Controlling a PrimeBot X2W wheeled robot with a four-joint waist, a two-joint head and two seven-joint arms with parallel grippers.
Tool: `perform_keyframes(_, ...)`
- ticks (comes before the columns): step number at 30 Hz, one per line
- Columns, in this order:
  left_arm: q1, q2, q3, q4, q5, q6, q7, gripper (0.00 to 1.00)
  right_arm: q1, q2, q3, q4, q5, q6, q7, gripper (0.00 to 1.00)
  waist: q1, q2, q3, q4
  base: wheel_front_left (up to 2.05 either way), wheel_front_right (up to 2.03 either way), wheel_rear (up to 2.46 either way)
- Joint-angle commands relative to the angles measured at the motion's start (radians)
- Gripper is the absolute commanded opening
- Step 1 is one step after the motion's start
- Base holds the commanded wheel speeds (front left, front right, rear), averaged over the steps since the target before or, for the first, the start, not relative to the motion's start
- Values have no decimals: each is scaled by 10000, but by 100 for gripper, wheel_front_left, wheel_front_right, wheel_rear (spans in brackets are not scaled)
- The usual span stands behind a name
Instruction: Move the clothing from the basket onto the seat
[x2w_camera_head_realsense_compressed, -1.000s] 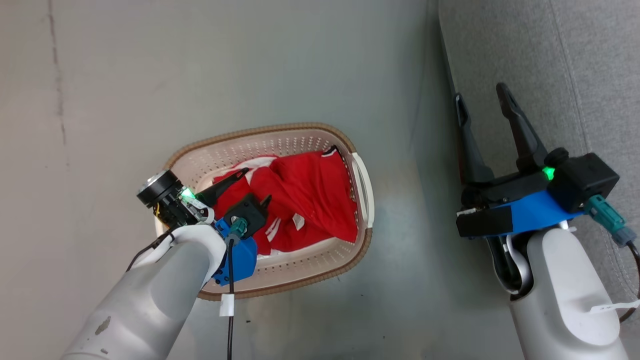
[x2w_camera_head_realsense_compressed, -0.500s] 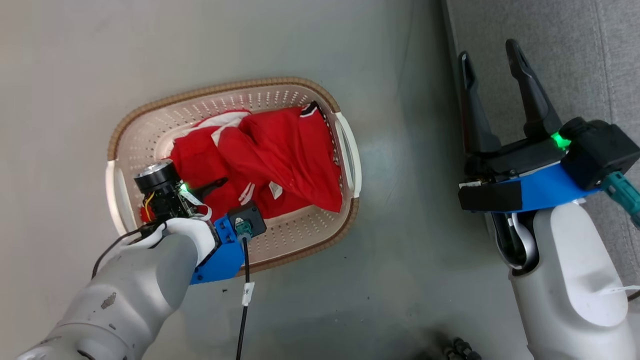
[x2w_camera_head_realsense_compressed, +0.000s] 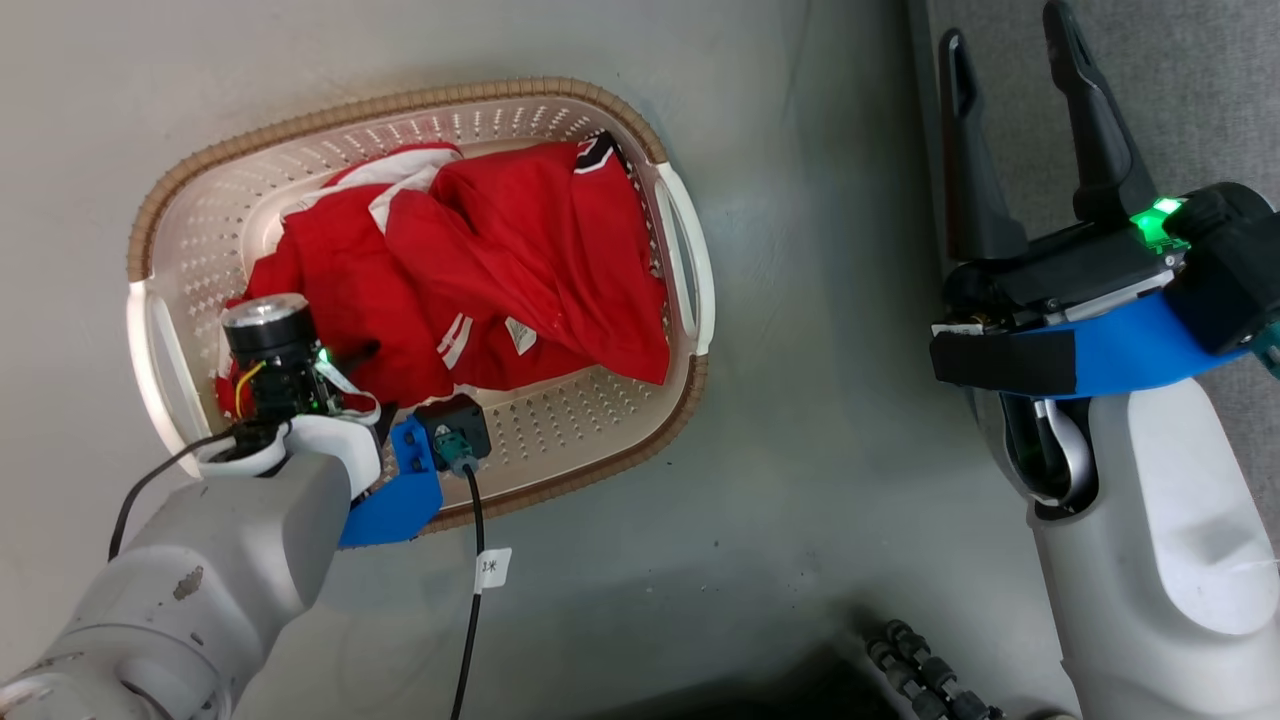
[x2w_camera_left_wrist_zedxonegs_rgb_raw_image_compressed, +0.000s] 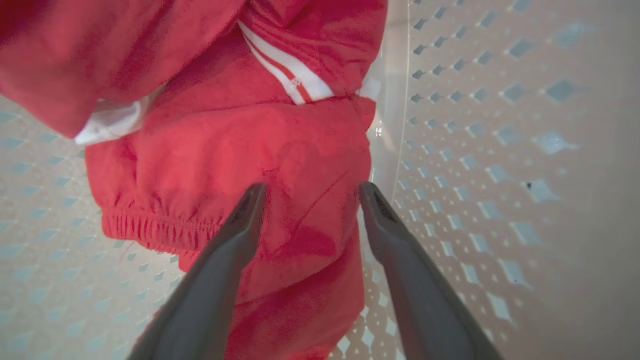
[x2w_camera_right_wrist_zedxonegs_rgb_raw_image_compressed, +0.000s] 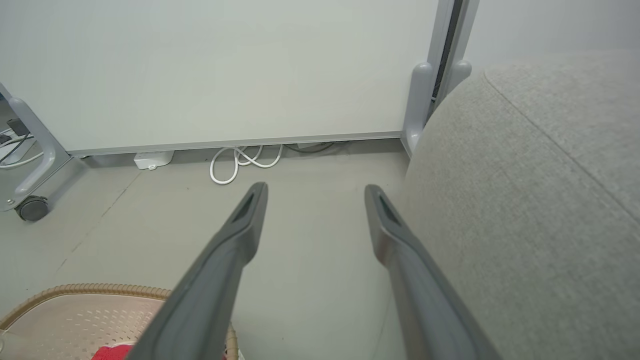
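Note:
The cream basket (x2w_camera_head_realsense_compressed: 400, 100) sits on the floor with the red clothing (x2w_camera_head_realsense_compressed: 500, 260) heaped inside. In the left wrist view my left gripper (x2w_camera_left_wrist_zedxonegs_rgb_raw_image_compressed: 310, 192) is down in the basket, open. A bunched red piece of clothing (x2w_camera_left_wrist_zedxonegs_rgb_raw_image_compressed: 250, 165) with an elastic hem lies between and beyond its fingers, beside the perforated basket wall (x2w_camera_left_wrist_zedxonegs_rgb_raw_image_compressed: 500, 150). My right gripper (x2w_camera_head_realsense_compressed: 1008, 30) hangs open and holds nothing at the edge of the grey seat (x2w_camera_head_realsense_compressed: 1180, 80). The right wrist view shows the right gripper (x2w_camera_right_wrist_zedxonegs_rgb_raw_image_compressed: 315, 189) over bare floor with the seat (x2w_camera_right_wrist_zedxonegs_rgb_raw_image_compressed: 525, 200) to its right and the basket rim (x2w_camera_right_wrist_zedxonegs_rgb_raw_image_compressed: 75, 290) low on the left.
A white panel on wheeled legs (x2w_camera_right_wrist_zedxonegs_rgb_raw_image_compressed: 225, 70) stands beyond the floor, with a coiled white cable (x2w_camera_right_wrist_zedxonegs_rgb_raw_image_compressed: 240, 160) and a caster (x2w_camera_right_wrist_zedxonegs_rgb_raw_image_compressed: 30, 207) at its foot. A black ribbed hose (x2w_camera_head_realsense_compressed: 920, 670) lies near my base. Grey floor separates basket and seat.
The head camera has shifted, so the basket appears higher and further left. My left gripper has tipped down deeper into the basket and its fingers show less. Both grippers stay open.

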Motion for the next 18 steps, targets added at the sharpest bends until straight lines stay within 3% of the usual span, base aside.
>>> perform_keyframes(1,-166,68,-33,19,34,3,25,100,-131,-32,-20,-73,-2,4,-37,100,-1,0,145,-6,0,0,0)
perform_keyframes(18,-939,315,-34,48,608,3,785,100,-221,-32,-242,-874,-19,4,-37,100,-1,0,1263,-139,0,0,0)
